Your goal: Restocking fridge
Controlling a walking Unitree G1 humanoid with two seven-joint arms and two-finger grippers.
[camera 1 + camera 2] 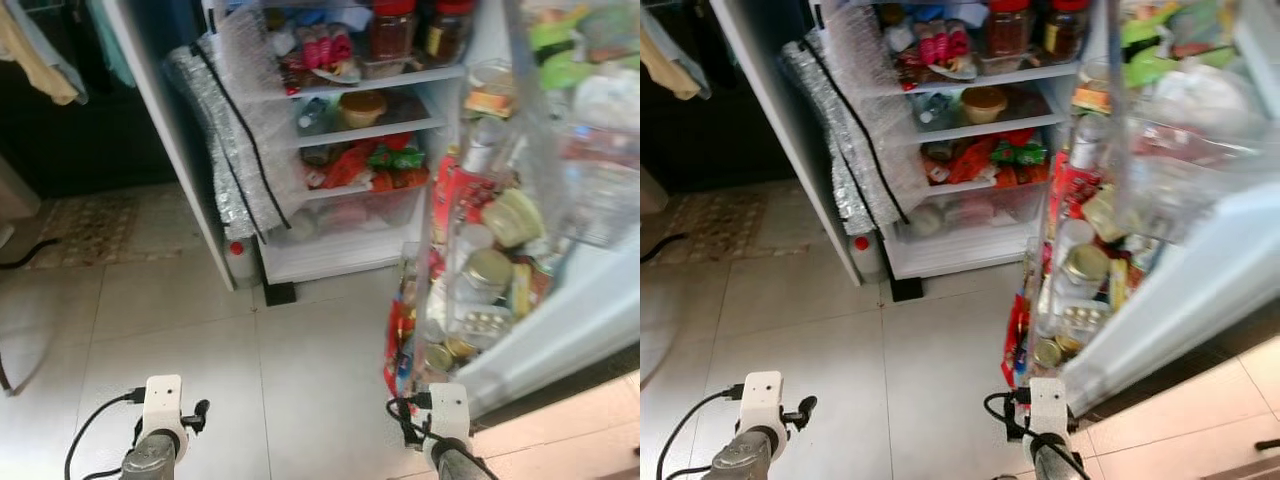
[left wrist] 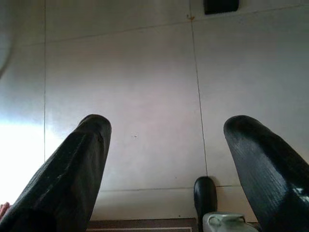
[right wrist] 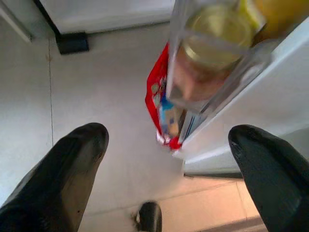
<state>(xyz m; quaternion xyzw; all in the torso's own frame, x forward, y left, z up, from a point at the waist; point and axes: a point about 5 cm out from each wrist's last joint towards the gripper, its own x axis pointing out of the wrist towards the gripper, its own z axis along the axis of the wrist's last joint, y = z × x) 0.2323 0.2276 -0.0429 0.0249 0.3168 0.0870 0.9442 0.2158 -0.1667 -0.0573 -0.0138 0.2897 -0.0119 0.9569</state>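
Note:
The fridge [image 1: 330,258] stands open ahead, its shelves packed with jars, tubs and red and green packets [image 1: 375,165]. Its open door [image 1: 575,330] swings out on my right, the door racks crammed with jars [image 1: 487,272] and bottles. A red packet [image 3: 161,111] hangs at the door's bottom corner, under a gold-lidded jar [image 3: 217,29]. My left gripper [image 2: 169,128] hangs low over bare floor tiles, open and empty. Beside the door's lower end, my right gripper [image 3: 169,135] is open too, holding nothing. Both wrists [image 1: 160,410] show at the bottom of the eye views.
A silver bubble-foil sheet [image 1: 225,130] drapes down the fridge's left side. A small red-capped bottle [image 1: 240,262] and a black block [image 1: 280,293] sit at the fridge's foot. A patterned rug [image 1: 90,230] lies at far left. Pale floor tiles [image 1: 180,330] stretch between me and the fridge.

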